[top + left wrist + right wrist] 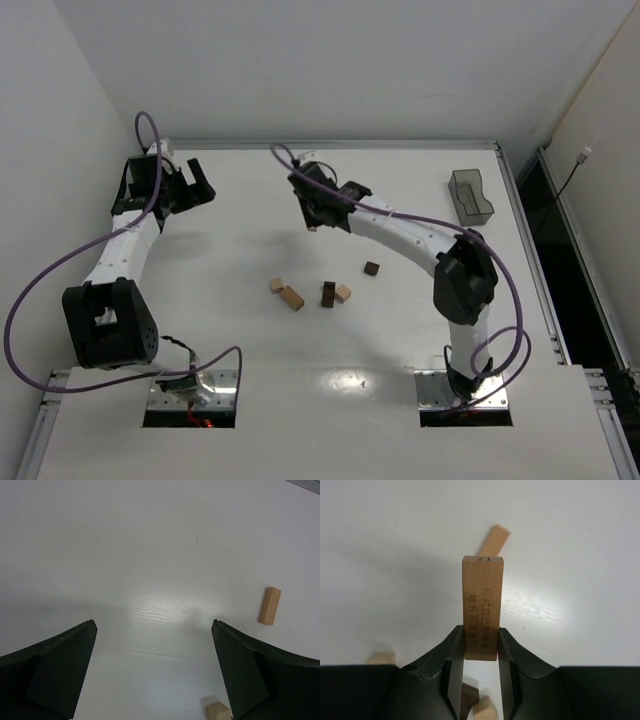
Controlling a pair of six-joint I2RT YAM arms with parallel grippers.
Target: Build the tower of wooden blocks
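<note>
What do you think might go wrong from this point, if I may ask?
1. The right claw pinches the long block only at one end, so it may pivot or slip.
2. The loose blocks lie close together; setting one down there might knock its neighbours.

The left arm (118, 252) and right arm (400, 232) are showing white links with black joints, purple cables (146, 113) are looping beside them, and black wedge-shaped fingers (55, 670) are ending each.
</note>
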